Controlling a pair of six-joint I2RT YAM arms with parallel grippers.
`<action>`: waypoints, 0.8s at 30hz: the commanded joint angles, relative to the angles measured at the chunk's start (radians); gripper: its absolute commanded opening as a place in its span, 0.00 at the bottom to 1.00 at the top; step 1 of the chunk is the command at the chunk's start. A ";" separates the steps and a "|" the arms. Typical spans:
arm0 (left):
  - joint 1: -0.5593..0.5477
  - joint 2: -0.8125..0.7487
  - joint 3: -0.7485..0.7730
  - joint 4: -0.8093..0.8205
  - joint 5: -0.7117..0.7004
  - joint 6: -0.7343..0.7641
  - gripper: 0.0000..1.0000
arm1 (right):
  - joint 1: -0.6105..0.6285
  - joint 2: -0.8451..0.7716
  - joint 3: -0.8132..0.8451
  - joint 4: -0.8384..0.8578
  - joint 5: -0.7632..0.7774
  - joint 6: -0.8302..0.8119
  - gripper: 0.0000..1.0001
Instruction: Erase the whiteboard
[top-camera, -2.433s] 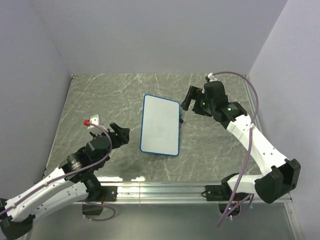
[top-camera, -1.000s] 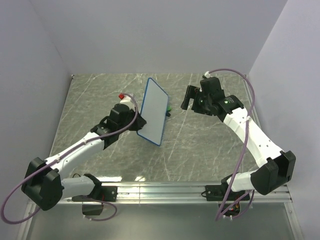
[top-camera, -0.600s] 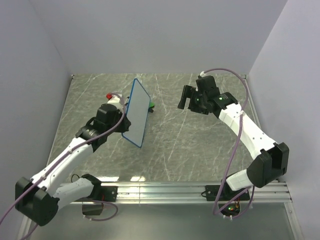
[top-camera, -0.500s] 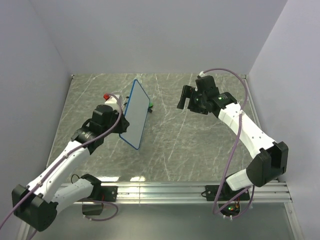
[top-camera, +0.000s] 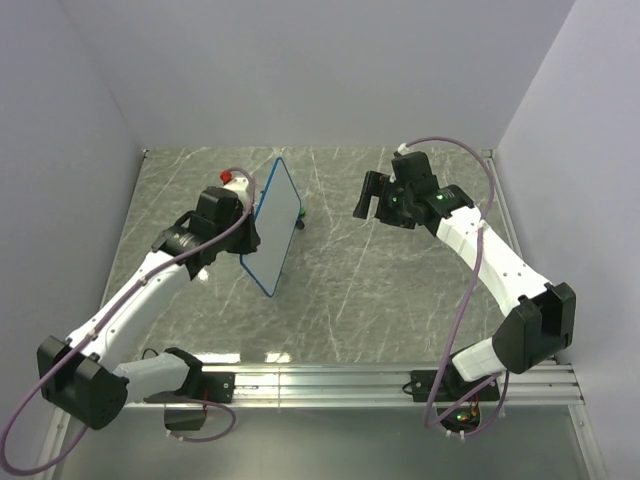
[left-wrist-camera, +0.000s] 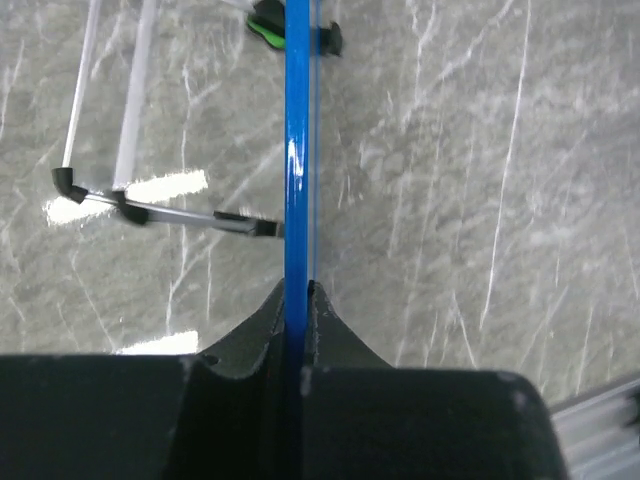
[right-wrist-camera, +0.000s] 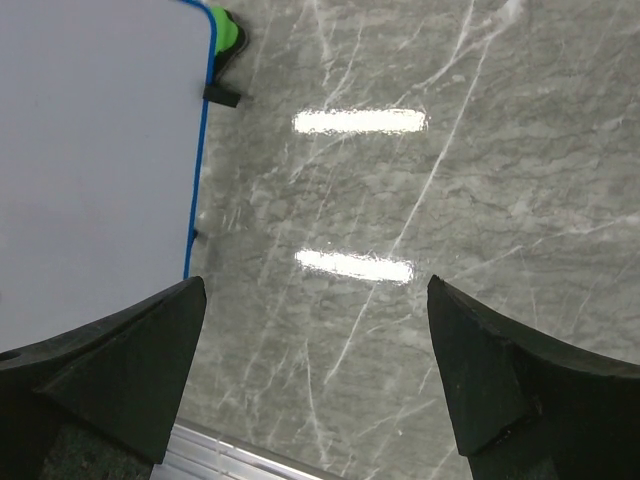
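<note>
The whiteboard (top-camera: 273, 224), white with a thin blue frame, stands tilted on edge at the left-middle of the table. My left gripper (top-camera: 246, 233) is shut on its left long edge. In the left wrist view the board shows edge-on as a blue strip (left-wrist-camera: 298, 150) running up from between my shut fingers (left-wrist-camera: 296, 292). A small green eraser (top-camera: 302, 212) clings to the board's far end (right-wrist-camera: 228, 32), beside a black bit (right-wrist-camera: 222, 96). My right gripper (top-camera: 364, 197) hovers open to the right of the board. In the right wrist view its fingers (right-wrist-camera: 315, 287) frame bare table, with the board's white face (right-wrist-camera: 95, 150) at left.
The grey marbled table (top-camera: 400, 290) is bounded by walls at the left, back and right. An aluminium rail (top-camera: 380, 380) runs along its near edge. The left arm's cable (top-camera: 30, 400) loops near its base.
The whiteboard lay flat mid-table earlier; my left gripper has taken its edge, tipped it up and carried it left. My right gripper has drifted slightly left, still open.
</note>
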 joint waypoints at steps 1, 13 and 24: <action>0.012 -0.106 -0.003 0.009 -0.008 0.053 0.00 | -0.017 -0.032 -0.020 0.035 -0.014 -0.026 0.98; 0.026 -0.119 0.178 -0.021 -0.057 0.230 0.00 | -0.042 -0.047 -0.045 0.027 -0.036 -0.035 0.97; 0.044 0.034 0.245 0.023 -0.157 0.216 0.00 | -0.042 0.104 0.229 -0.008 -0.088 -0.070 0.98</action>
